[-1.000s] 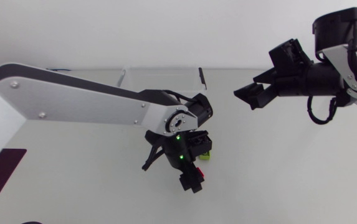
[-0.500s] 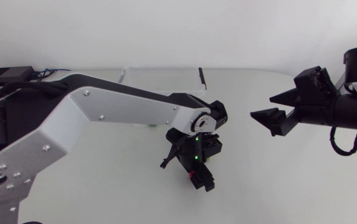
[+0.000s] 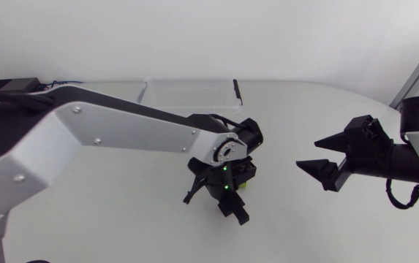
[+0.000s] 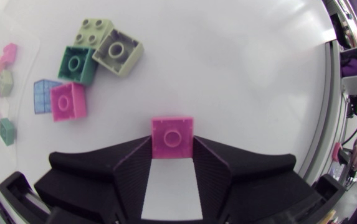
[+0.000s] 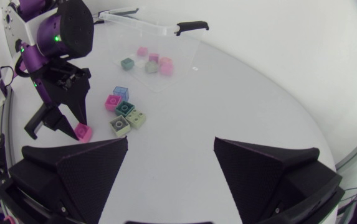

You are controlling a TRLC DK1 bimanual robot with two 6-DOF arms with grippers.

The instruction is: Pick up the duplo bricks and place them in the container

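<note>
A pink brick (image 4: 172, 138) is gripped at the table between the fingertips of the left gripper (image 4: 172, 152). The right gripper (image 5: 171, 144) is held wide open, empty. Other bricks (image 4: 119, 53) are clustered near the container (image 5: 146, 23), in which several are lying.

No legible txt, nos., labels or signs in any view. Stud on the pink brick (image 4: 172, 138) shows no lettering I can make out; same for the other bricks (image 4: 97, 59) beside it, too small to tell.
</note>
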